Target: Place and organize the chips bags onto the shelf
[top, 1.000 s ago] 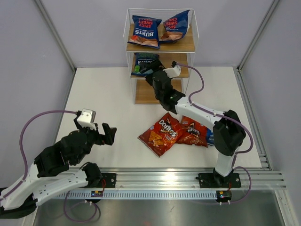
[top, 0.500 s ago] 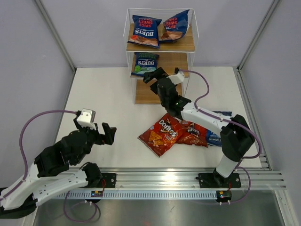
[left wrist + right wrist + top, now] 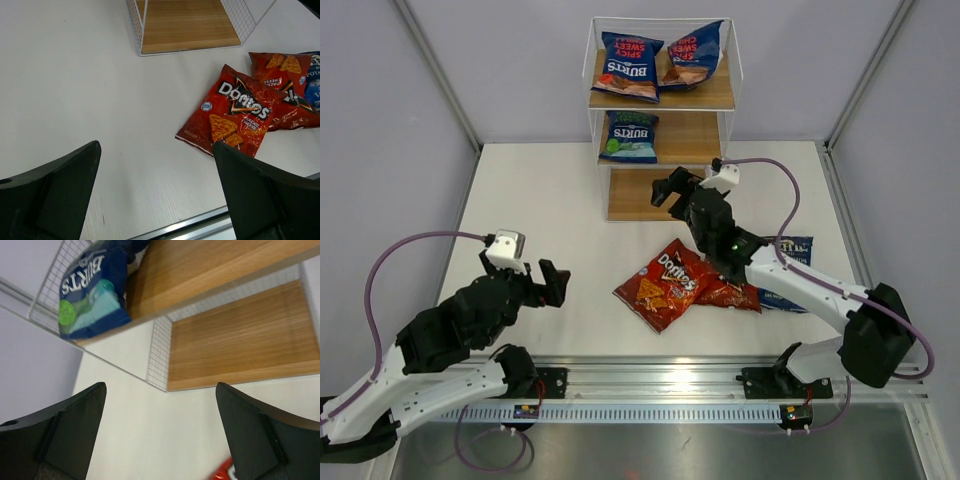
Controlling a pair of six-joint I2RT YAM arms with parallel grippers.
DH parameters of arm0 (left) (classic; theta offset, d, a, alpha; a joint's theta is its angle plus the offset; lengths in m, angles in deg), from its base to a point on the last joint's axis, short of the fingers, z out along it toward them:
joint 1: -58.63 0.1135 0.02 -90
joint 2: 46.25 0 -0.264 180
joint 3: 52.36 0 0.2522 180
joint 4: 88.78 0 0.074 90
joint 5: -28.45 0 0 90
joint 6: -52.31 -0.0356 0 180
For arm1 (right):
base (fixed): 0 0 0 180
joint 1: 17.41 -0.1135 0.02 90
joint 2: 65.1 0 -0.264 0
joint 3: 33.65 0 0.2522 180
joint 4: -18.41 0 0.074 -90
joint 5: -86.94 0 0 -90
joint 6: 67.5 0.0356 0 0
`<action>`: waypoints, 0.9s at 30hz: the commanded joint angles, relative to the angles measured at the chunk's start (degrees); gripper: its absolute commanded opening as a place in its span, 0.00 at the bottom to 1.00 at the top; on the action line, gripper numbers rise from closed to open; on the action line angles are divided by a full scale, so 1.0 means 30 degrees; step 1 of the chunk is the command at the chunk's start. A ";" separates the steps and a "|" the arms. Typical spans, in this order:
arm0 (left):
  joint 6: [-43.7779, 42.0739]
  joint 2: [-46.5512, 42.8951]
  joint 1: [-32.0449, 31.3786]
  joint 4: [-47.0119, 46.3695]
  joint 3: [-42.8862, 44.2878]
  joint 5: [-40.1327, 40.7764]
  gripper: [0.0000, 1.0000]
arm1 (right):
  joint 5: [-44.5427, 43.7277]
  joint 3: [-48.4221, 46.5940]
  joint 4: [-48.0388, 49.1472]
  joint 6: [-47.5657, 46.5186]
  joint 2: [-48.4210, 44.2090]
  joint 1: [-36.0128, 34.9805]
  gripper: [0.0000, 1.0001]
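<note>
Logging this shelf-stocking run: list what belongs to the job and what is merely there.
Job:
shelf
top-left Burts bag
top-right Burts bag
middle-tier Burts bag
unshelved: front Doritos bag, rear Doritos bag, blue bag

Merely there:
table
mounting rail
purple cables

The left gripper (image 3: 550, 285) stands wide open, nothing between its fingers; the left arm (image 3: 430, 345) is folded low, wrist pointing forward and right; the right gripper (image 3: 672, 187) gapes equally wide and empty; the right arm (image 3: 800, 285) stretches long, forward and left.
</note>
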 commanded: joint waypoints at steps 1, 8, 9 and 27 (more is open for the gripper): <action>0.0897 0.0137 0.0025 -0.0763 0.0155 -0.0916 0.99 | 0.0161 0.1659 -0.0911 -0.3537 -0.1996 -0.0111 0.99; 0.1894 0.1453 0.0054 -0.4919 -0.1950 -0.4841 0.99 | -0.1741 0.2424 -0.8210 -0.2873 -0.4457 0.0444 1.00; 0.2156 0.1833 0.0025 -0.6085 -0.2158 -0.5281 0.99 | -0.1831 0.2802 -0.9174 -0.2260 -0.4693 0.1142 1.00; 0.2306 0.5034 -0.0004 -0.5812 -0.2280 -0.7344 0.99 | 0.4998 0.3598 -0.9216 -0.1635 -0.3556 1.4566 1.00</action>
